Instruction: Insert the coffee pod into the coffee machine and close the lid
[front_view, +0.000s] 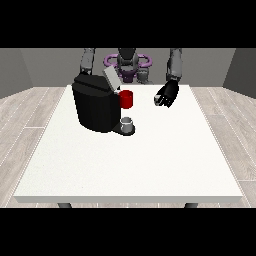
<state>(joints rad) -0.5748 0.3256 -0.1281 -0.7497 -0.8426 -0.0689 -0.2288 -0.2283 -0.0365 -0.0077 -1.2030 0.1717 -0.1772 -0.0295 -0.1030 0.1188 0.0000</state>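
Observation:
A black coffee machine (95, 107) stands on the white table (135, 165) at the left of the middle. Its grey lid (111, 78) is raised and tilts back. A small grey cup (128, 123) sits on the machine's base at its right. A red cylinder (126, 99), the pod holder, is fixed to the machine's right side above the cup. The hand at the view's right (167, 94) hovers over the table to the right of the red cylinder, apart from it, fingers curled and holding a small grey object. The other arm runs down behind the machine, so its hand is hidden.
The table's front half is bare white surface. Its edges lie near the wooden floor on both sides. The robot's torso (128, 62) stands behind the far edge.

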